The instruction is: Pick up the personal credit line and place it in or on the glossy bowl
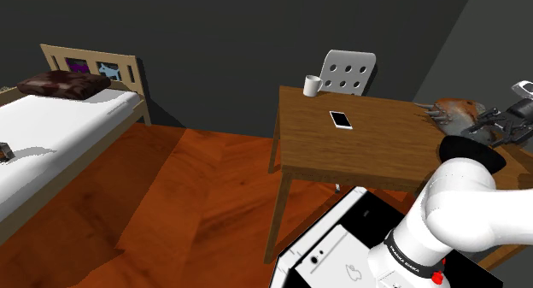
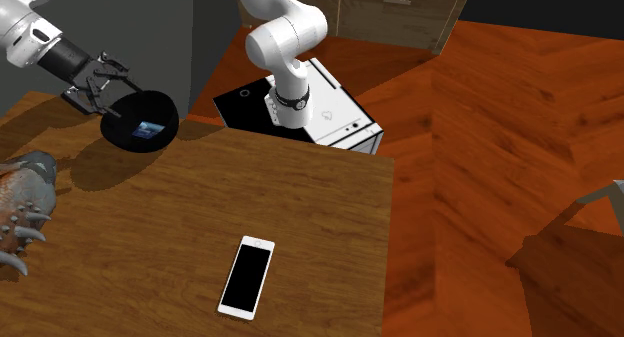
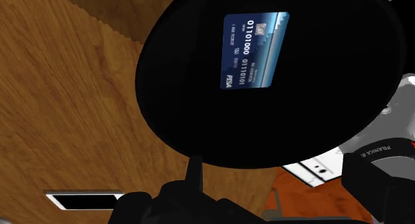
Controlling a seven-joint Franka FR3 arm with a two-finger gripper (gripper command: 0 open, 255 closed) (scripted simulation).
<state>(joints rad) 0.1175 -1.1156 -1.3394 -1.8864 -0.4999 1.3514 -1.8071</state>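
Card [image 3: 255, 51] lies flat inside black bowl [image 3: 199, 90], face up. Bowl sits at table [image 2: 200, 215] edge nearest stand [image 2: 300, 105]. Gripper [image 2: 103, 97] just above bowl rim, fingers apart, holding nothing. Phone [image 2: 247, 275] mid-table, well apart from bowl.

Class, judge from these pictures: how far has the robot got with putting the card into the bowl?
Done: the blue card already lies flat inside the black bowl. In hand: nothing of the task; the hand hovers by the bowl's rim, apart from the card. Left: probably only drawing the arm away.
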